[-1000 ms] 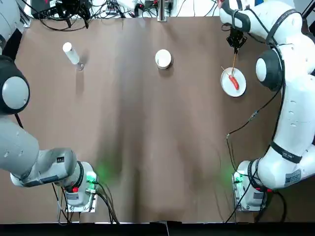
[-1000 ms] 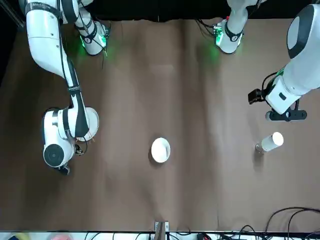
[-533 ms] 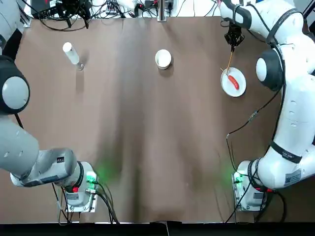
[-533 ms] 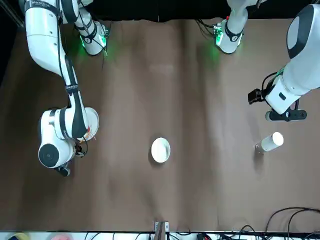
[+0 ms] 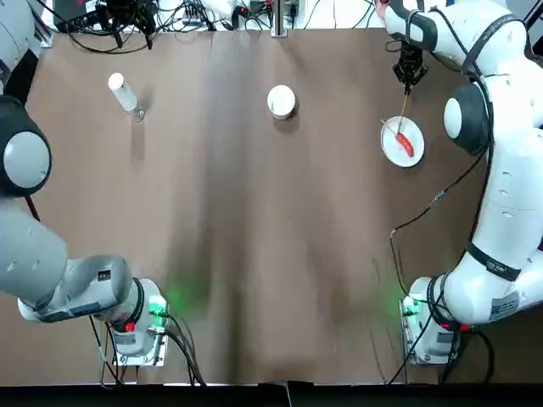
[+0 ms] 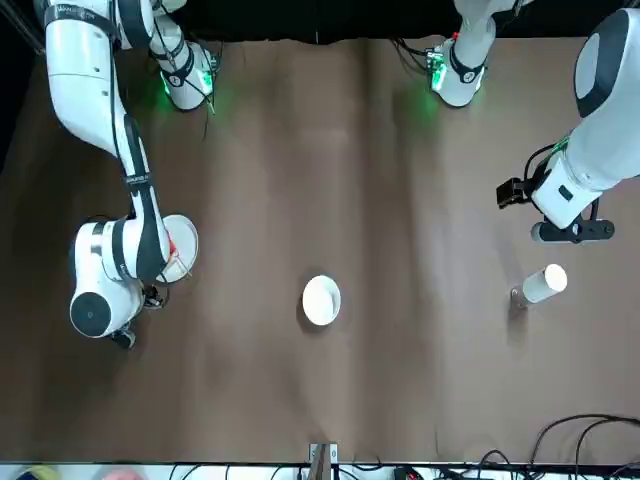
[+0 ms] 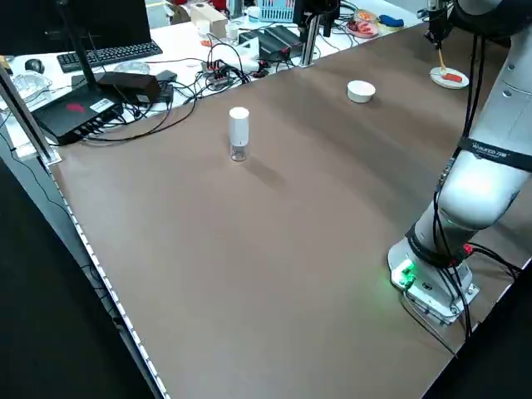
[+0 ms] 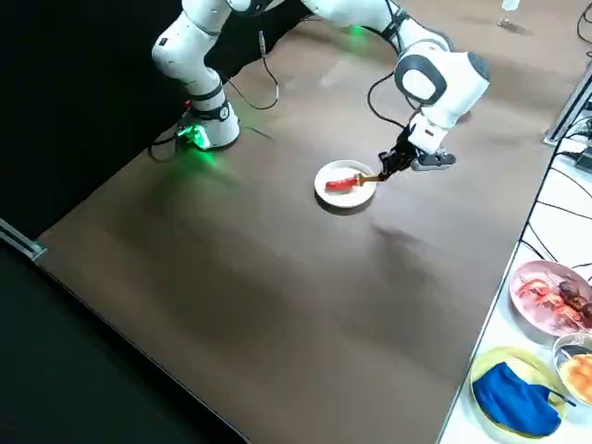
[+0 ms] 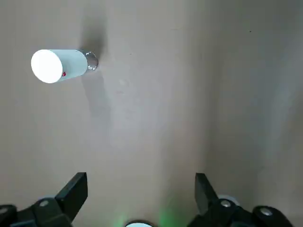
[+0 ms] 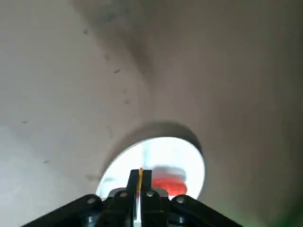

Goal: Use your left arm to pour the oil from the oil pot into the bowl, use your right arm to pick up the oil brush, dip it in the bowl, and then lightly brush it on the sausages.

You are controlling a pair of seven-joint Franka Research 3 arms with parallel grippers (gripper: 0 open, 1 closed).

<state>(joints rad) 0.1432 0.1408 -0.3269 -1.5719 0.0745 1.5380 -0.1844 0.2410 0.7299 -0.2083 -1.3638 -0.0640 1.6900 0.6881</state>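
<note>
Right over the flat white plate (image 5: 391, 153), the oil brush, a thin stick with a yellow handle (image 5: 403, 110), slants down from the right arm's black two-finger gripper (image 10: 140, 170), whose pincer is closed on the handle. Its lower end is at the small red elongated sausage (image 8: 341, 185), by one end of it; whether bristles and sausage touch, I cannot tell. The sausage lies on the plate, which rests on the brown table (image 5: 221, 220) toward the robot's right side. Well apart from the plate, toward the robot's left, stands the small white round cup-like bowl (image 5: 282, 102); its contents cannot be made out. Farther left is the oil pot, a slim clear cylindrical bottle with a tall white round cap (image 7: 239, 133), upright on the table, so the bowl sits between it and the plate. The left arm's black gripper (image 9: 141, 173) hangs above the robot's left side of the table, near the oil pot, its fingers spread wide with nothing between them. Beyond the table's far edge, a white surface carries a tangle of black cables (image 7: 218, 76), a black keyboard (image 7: 110, 56) and a black monitor (image 7: 66, 25). Along that same side are a pink plate of reddish food (image 8: 534, 316) and a yellow dish (image 8: 482, 363) with a blue cloth (image 8: 514, 400) in it.
</note>
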